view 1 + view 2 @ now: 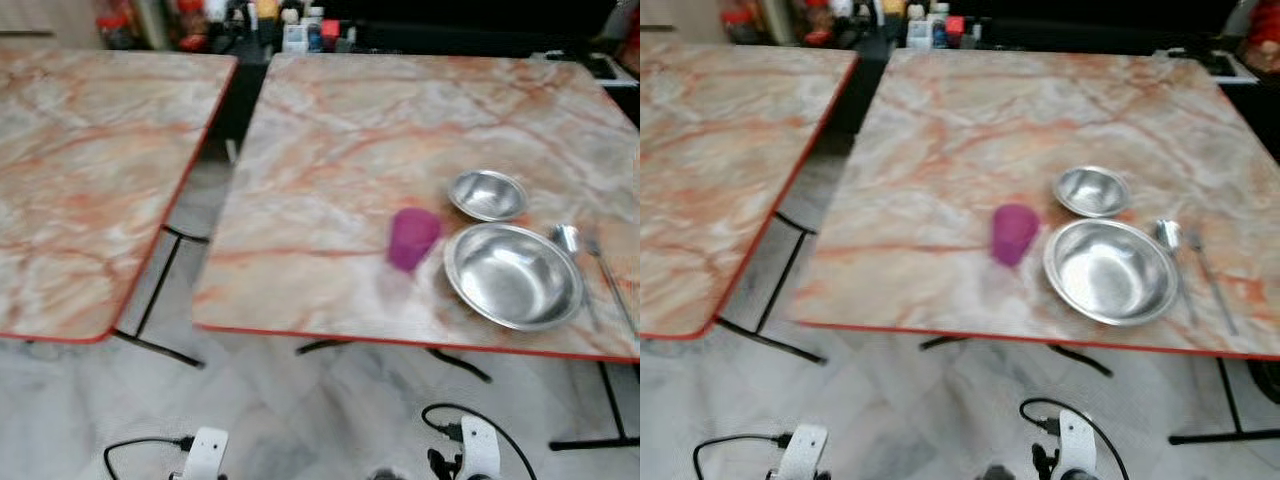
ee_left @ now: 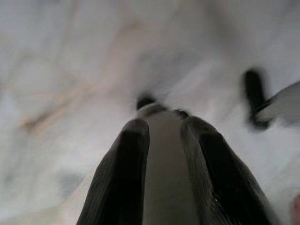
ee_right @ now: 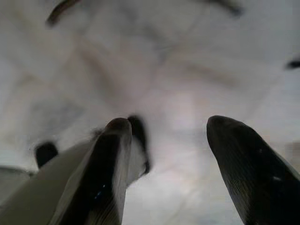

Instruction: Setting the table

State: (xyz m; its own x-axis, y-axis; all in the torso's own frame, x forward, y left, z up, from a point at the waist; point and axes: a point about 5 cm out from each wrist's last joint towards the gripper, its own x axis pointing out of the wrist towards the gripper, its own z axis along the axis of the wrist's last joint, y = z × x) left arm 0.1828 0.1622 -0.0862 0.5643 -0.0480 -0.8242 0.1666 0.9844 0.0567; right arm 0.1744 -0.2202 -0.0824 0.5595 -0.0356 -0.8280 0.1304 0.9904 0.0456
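Jaws empty, right gripper point(image 3: 168, 136) wide, left gripper point(image 2: 165, 133) narrowly parted; spoon point(image 1: 570, 240) beside large bowl point(image 1: 513, 274) blurred.

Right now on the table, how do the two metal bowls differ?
The big bowl is wider and sits near the table's front edge, beside the purple cup. The small bowl is narrower and sits farther back, just behind the big one. Both are shiny metal, upright and look empty.

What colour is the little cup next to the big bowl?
The cup is purple-pink, clearest in the right eye view.
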